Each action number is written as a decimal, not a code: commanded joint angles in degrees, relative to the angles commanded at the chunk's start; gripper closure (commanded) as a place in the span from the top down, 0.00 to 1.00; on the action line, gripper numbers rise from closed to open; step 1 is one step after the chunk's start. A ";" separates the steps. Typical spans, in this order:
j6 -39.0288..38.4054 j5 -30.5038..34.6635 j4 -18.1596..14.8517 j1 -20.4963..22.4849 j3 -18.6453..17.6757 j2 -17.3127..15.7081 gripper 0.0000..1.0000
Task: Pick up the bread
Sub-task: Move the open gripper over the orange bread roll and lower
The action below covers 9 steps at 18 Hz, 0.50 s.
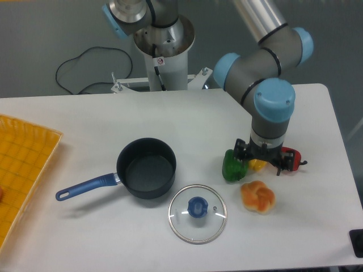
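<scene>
A single fixed camera is looking down on a white table (113, 119) where one robot arm (266, 62) is reaching in from the top right.

Counting the things on the table: one bread (258, 196), one green pepper (233, 166), one yellow pepper (258, 165), one red pepper (292, 159), one dark saucepan (146, 168) with a blue handle, one round glass lid (197, 213) with a blue knob, and one yellow tray (22, 170) running off the left edge. A black cable (85, 71) is looping on the floor behind the table.

The pincer (265, 160) is hanging low over the cluster of three peppers, with the yellow one showing directly beneath it, the green one to its left and the red one to its right. Its black fingers are pointing down and are standing wide open above the peppers, gripping nothing.

The bread is lying on the table just in front of the pincer, toward the camera, close to the peppers but apart from the fingers. It is sitting to the right of the glass lid, and the saucepan is standing farther left.
</scene>
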<state>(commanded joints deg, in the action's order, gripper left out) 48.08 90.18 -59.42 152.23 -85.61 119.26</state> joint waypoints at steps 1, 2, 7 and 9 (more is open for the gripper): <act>0.00 0.00 0.09 0.00 0.17 0.70 1.00; -0.09 0.09 0.18 0.00 0.26 1.23 1.00; -0.18 0.18 1.06 -0.35 0.18 3.52 0.99; -0.18 0.18 1.06 -0.35 0.26 3.87 0.96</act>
<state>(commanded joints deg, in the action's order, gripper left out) 47.90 90.35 -58.36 151.88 -85.34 123.13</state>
